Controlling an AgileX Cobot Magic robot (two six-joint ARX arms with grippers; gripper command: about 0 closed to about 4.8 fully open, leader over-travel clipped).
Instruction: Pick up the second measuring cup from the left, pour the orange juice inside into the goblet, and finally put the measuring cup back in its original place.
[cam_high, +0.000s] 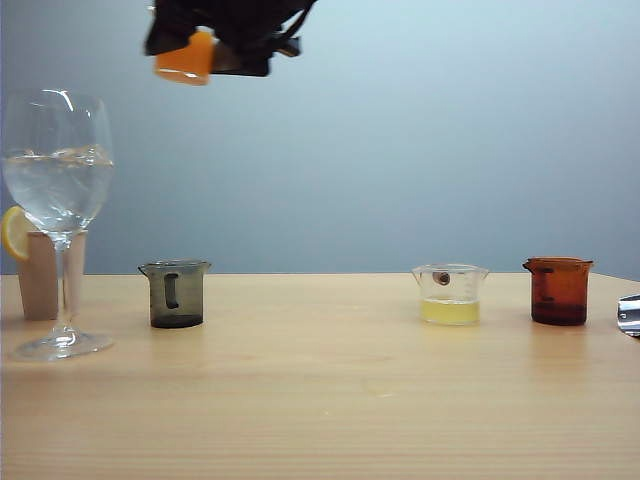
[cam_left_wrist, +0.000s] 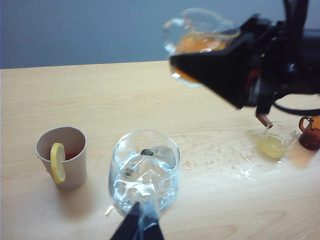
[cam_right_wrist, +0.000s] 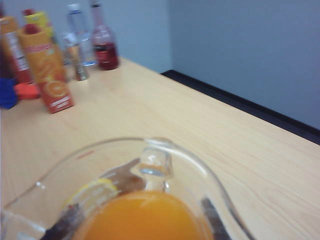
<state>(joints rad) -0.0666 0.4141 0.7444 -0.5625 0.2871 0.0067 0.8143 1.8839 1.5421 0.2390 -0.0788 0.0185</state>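
My right gripper (cam_high: 225, 45) hangs high over the table, shut on the second measuring cup (cam_high: 186, 58), which holds orange juice (cam_right_wrist: 145, 215). In the left wrist view the measuring cup (cam_left_wrist: 200, 40) sits in the black right gripper (cam_left_wrist: 225, 70), up and to the right of the goblet (cam_left_wrist: 145, 170), lip leaning slightly away from it. The goblet (cam_high: 60, 190) stands at the far left with clear liquid in its bowl. My left gripper (cam_left_wrist: 140, 224) is just in front of the goblet, fingers together, and is out of the exterior view.
A smoky grey cup (cam_high: 177, 293), a clear cup of pale yellow liquid (cam_high: 450, 294) and an amber cup (cam_high: 558, 290) stand in a row. A beige cup with a lemon slice (cam_high: 40, 270) is behind the goblet. Spilled drops (cam_left_wrist: 230, 160) wet the wood. Juice carton (cam_right_wrist: 50, 70) and bottles (cam_right_wrist: 102, 42) stand far off.
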